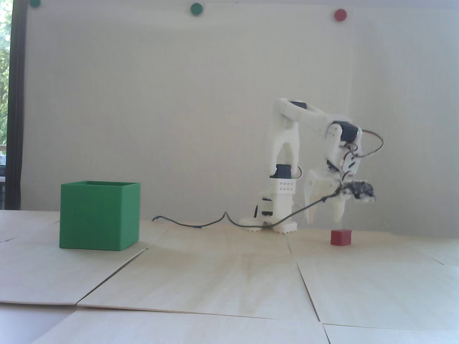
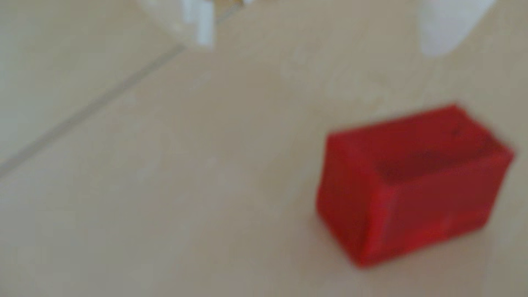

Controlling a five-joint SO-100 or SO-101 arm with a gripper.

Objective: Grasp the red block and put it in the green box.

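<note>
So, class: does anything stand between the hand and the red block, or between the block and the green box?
Nothing visible does. The open hand hangs just above the red block, bare table between them. Toward the green box, only the arm's base and a thin cable lie farther back.

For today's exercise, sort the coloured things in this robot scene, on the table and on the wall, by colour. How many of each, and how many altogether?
Green: 3, the green box and two wall dots
Red: 2, the red block and one wall dot
Total: 5
</note>
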